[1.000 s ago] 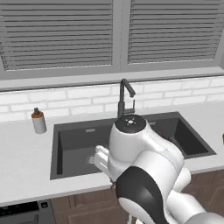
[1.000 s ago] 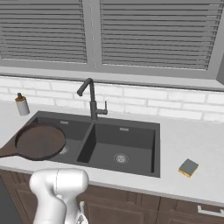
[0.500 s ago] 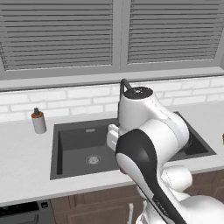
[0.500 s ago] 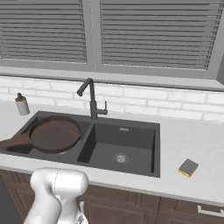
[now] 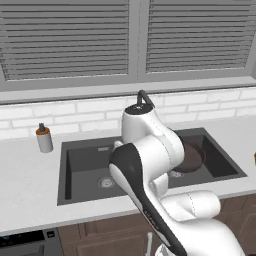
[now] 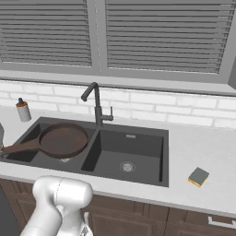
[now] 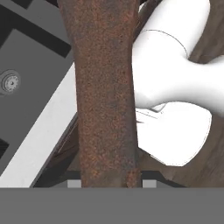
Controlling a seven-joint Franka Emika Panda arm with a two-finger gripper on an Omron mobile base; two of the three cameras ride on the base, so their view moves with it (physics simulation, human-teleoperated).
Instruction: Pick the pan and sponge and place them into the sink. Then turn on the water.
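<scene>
- Two basins made up the dark grey sink point(image 6: 161, 152), set in a pale counter point(image 6: 203, 152) below a white brick wall and slatted window blinds point(image 6: 161, 37).
- My pincer was clamped on the pan's long brown handle point(image 7: 105, 92); in the hand view that handle ran up the frame from between my finger tips, which showed on either side of it.
- In the right base view the pan point(image 6: 62, 139) hung level over the sink's left basin, its round dark brown bowl above that basin's drain and its handle reaching out toward the picture's left edge.
- In the left base view my white arm point(image 5: 150, 165) covered most of the pan; only part of its round bowl point(image 5: 192, 156) showed past the arm, over the sink point(image 5: 80, 165).
- The gooseneck faucet point(image 6: 96, 103) stood at the back rim of the sink, between the two basins, just behind the pan.
- The sponge point(image 6: 198, 176) lay flat on the counter to the right of the sink, well apart from the pan, grey-green face up and yellow-orange side showing.
- A small bottle point(image 6: 23, 109) with a brown top stood upright on the counter behind the sink's left corner.
</scene>
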